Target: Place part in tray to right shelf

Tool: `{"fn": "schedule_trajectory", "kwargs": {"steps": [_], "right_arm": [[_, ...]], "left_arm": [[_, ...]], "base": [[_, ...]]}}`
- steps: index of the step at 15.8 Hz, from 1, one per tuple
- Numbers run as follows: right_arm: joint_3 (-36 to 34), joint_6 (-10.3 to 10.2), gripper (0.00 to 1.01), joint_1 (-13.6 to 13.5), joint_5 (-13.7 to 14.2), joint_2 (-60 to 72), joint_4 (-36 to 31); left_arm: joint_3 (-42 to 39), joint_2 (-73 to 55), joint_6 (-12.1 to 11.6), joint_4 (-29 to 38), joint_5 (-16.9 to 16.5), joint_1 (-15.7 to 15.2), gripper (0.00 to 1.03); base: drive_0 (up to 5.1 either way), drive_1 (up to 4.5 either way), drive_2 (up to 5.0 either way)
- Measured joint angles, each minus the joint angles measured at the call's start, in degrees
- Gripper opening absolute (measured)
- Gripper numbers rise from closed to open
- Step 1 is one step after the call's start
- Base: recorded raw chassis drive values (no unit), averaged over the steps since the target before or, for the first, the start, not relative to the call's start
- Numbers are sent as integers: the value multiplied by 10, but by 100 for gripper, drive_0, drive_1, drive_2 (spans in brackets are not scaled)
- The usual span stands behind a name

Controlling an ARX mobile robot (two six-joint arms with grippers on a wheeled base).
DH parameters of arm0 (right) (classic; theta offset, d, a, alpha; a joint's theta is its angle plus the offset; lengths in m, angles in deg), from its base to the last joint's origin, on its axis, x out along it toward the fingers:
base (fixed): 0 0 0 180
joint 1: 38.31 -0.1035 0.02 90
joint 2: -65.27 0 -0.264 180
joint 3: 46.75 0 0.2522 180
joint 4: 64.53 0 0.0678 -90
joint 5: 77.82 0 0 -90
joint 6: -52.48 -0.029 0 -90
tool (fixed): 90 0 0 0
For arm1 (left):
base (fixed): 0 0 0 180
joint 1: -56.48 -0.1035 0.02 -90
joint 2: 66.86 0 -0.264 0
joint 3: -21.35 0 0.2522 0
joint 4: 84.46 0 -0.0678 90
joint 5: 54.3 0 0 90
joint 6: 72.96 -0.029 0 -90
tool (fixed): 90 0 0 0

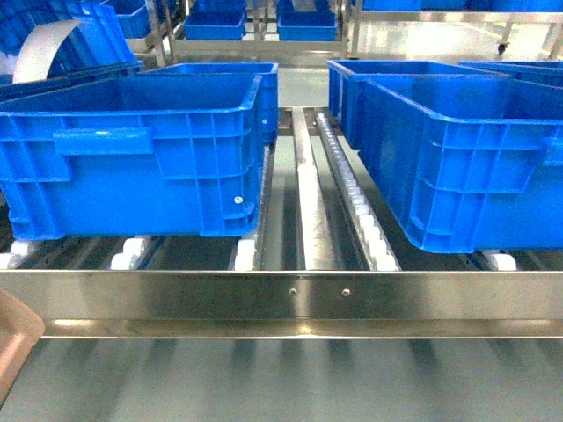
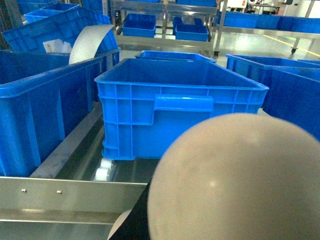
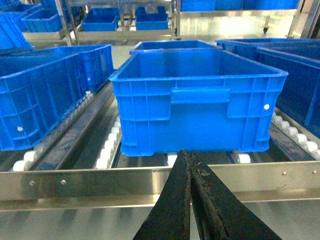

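The beige part [image 2: 235, 180] fills the lower right of the left wrist view as a blurred rounded surface close to the camera. Its edge also pokes into the head view at the lower left [image 1: 13, 338], in front of the shelf's rail. Of my left gripper only one black finger [image 2: 136, 222] shows, pressed against the part. My right gripper [image 3: 188, 154] is shut with nothing between its fingers, and it points at the steel front rail [image 3: 100, 182] of the right shelf [image 1: 281, 294]. The part is in my left gripper.
Big blue crates stand on the roller lanes: one on the left [image 1: 132, 154], one on the right [image 1: 457, 167], with more behind them. Between them runs a bare lane of white rollers [image 1: 352, 198]. A curved white sheet [image 1: 48, 44] sticks out of a far-left crate.
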Motion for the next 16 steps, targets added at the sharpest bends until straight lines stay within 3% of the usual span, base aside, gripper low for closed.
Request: {"fn": "schedule_trajectory", "kwargs": {"steps": [6, 8, 9, 11, 12, 16], "right_arm": [[-9, -1, 2, 0, 0, -65, 54], [-8, -2, 2, 0, -1, -139, 159], [-6, -2, 2, 0, -2, -163, 147], [-8, -2, 2, 0, -1, -162, 156], [-8, -2, 2, 0, -2, -162, 158], [-8, -2, 2, 0, -1, -162, 158]], "left_arm": [[-17, 76, 0, -44, 0, 0, 14], [-17, 95, 0, -66, 1, 0, 14], [-17, 104, 0, -73, 0, 0, 14], [-17, 196, 0, -191, 0, 0, 14], [-16, 200, -1, -165, 1, 0, 14], [-16, 200, -1, -174, 0, 0, 14]], "base": [[0, 0, 0], [0, 0, 0], [0, 0, 0], [0, 0, 0], [0, 0, 0], [0, 0, 0]]}}
